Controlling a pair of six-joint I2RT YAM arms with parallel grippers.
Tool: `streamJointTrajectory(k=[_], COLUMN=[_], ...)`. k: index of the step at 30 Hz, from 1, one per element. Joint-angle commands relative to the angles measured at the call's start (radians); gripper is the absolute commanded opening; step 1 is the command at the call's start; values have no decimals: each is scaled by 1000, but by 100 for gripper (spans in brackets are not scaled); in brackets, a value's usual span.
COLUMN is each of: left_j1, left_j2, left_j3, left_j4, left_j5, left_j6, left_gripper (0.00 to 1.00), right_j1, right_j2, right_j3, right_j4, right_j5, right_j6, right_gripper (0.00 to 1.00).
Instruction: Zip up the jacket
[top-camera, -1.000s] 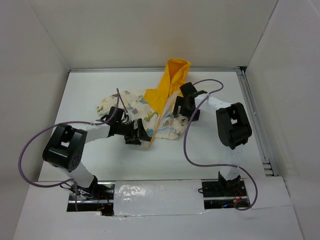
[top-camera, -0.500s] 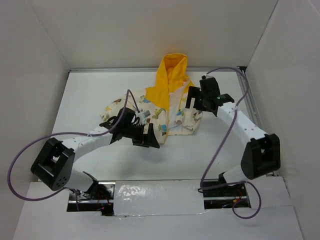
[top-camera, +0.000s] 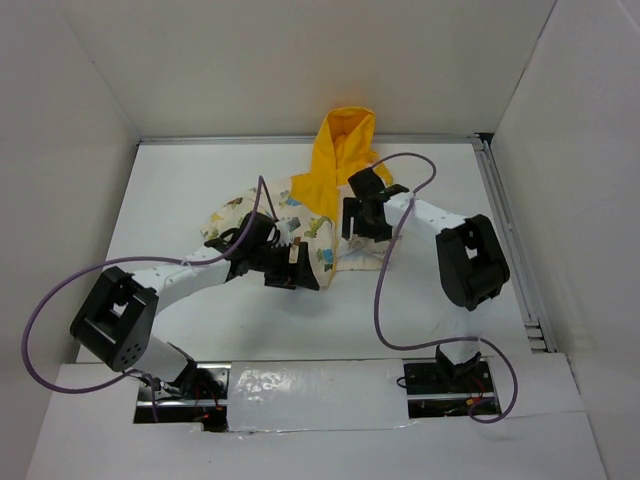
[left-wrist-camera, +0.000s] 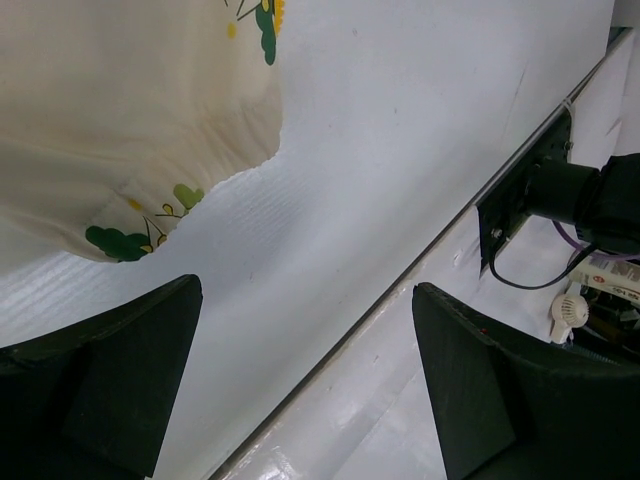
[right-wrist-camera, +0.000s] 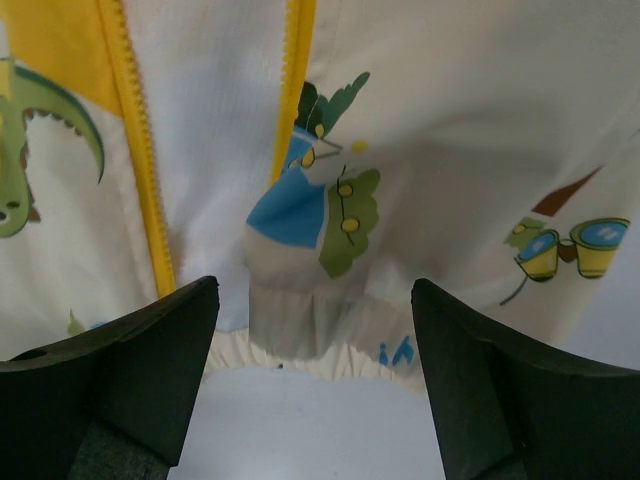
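The cream printed jacket (top-camera: 300, 215) lies mid-table with its orange-yellow hood (top-camera: 343, 140) toward the back wall. Its front is open; two yellow zipper tapes (right-wrist-camera: 140, 180) run side by side in the right wrist view, above the gathered hem (right-wrist-camera: 330, 340). My left gripper (top-camera: 297, 268) is open and empty at the jacket's near hem; its view shows a hem corner (left-wrist-camera: 150, 200) at upper left. My right gripper (top-camera: 362, 222) is open and empty over the jacket's right front, jaws either side of the hem (right-wrist-camera: 315, 370).
The white table's (top-camera: 420, 310) near edge and a taped white strip (top-camera: 300, 385) with the arm bases lie in front. White walls enclose the sides and back. Purple cables (top-camera: 385, 290) loop over the table by each arm.
The right arm pulled back from the far right and its gripper moved left onto the jacket's right front. The left gripper stayed at the near hem. The jacket kept nearly the same shape.
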Motion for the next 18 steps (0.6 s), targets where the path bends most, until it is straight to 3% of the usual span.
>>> streamJointTrajectory(k=[1, 3, 4, 6, 7, 8, 12, 18], left_j1=[1, 1, 1, 1, 3, 1, 0, -18], left_j2=[3, -2, -2, 7, 13, 25, 70, 157], left_j3=[27, 15, 8, 7, 13, 16, 56, 188], left_j4=[4, 14, 15, 15, 14, 11, -2, -106], left_j5=[-20, -23, -28, -34, -35, -31, -11, -112], left_j6=[15, 16, 15, 15, 14, 18, 30, 54], left_gripper=[99, 99, 99, 99, 99, 99, 99, 99], right_j1=[5, 1, 0, -3, 0, -2, -3, -37], right_j2=[40, 52, 54, 59, 63, 63, 17, -163], right_j3=[74, 62, 49, 48, 48, 45, -9, -164], right_j4=[-1, 39, 51, 56, 48, 45, 65, 180], right_j5=[45, 3, -4, 3, 12, 22, 37, -96], right_j6=[51, 59, 62, 69, 74, 75, 75, 30], right_gripper=[84, 79, 68, 58, 44, 39, 1, 0])
